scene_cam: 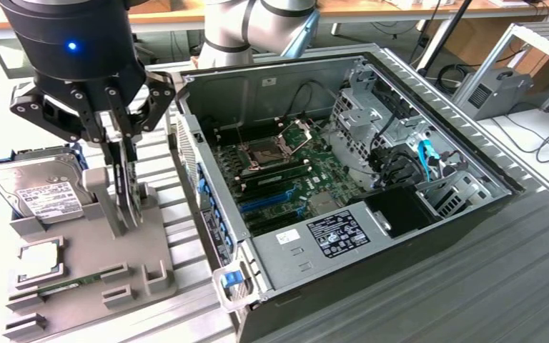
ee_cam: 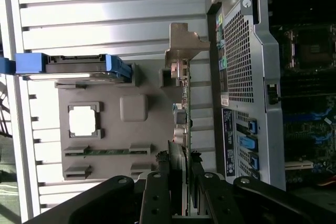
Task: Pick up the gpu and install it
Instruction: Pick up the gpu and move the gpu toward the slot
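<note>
- Currently the gripper [scene_cam: 122, 175] stands over the grey holder tray [scene_cam: 83, 250]. Its fingers [ee_cam: 157, 198] are drawn narrow, one on each face of the gpu [ee_cam: 181, 124], which stands on edge between them in a pinch.
- The gpu's lower edge sits at the tray's slot, just beside the open PC case [scene_cam: 284, 64]. Whether it is clear of the slot I cannot tell.
- Risk: the pinch is on a thin upright card, so a tilted pull could jam it in the slot or drag the tray along.
- Risk: held high on one edge, the card could pivot between the pads, and a skewed card would not meet the blue expansion slots [scene_cam: 269, 202] squarely.
- Risk: the silver end bracket [ee_cam: 184, 45] juts out close to the case's rear panel [ee_cam: 239, 51] — a careless swing could knock it.
- Risk: the hard drive [scene_cam: 41, 189] in its blue frame is near the gripper's outer links and could be clipped.
- Hard to make out: the card shows edge-on, so its fan face is hidden. The contact edge is lost in the holder, and the case's near wall partly screens the slots.
</note>
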